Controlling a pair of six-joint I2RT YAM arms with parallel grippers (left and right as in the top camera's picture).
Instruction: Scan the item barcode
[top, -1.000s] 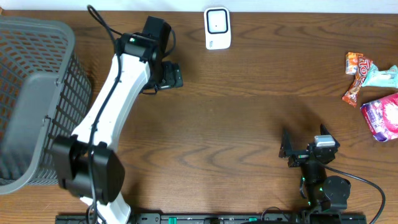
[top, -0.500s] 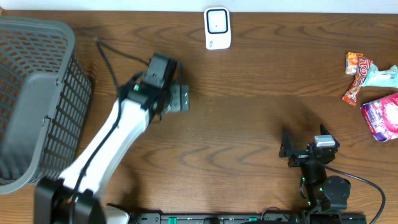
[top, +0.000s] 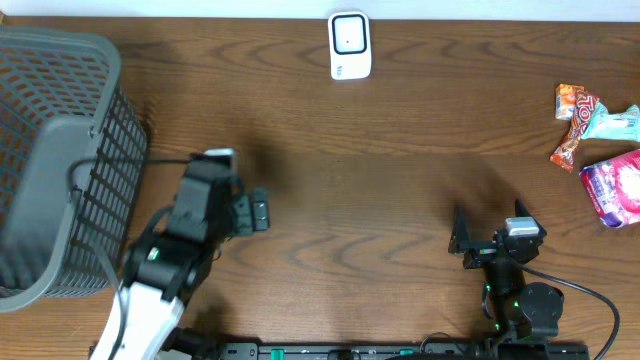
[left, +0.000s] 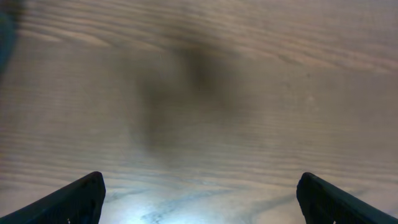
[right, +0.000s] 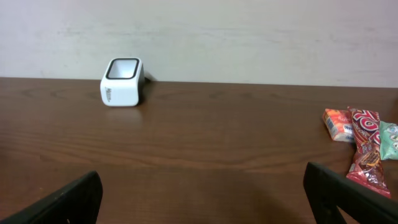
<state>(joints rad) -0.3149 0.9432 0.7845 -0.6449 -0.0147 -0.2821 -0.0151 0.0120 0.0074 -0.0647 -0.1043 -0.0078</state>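
The white barcode scanner (top: 349, 45) stands at the far edge of the table and shows in the right wrist view as a small white box (right: 122, 81). Snack items lie at the far right: a red-orange packet (top: 577, 125) (right: 364, 143), a teal packet (top: 612, 122) and a pink bag (top: 615, 185). My left gripper (top: 262, 212) (left: 200, 183) is open over bare wood at the near left, holding nothing. My right gripper (top: 460, 240) (right: 202, 177) is open and empty at the near right, facing the scanner.
A large grey mesh basket (top: 60, 160) fills the left side of the table, close beside my left arm. A small orange packet (right: 339, 124) lies next to the other snacks. The brown wooden table (top: 400, 200) stretches between the two grippers.
My left arm has pulled back from the far middle of the table toward the near left, its gripper staying open. The right arm has not moved.
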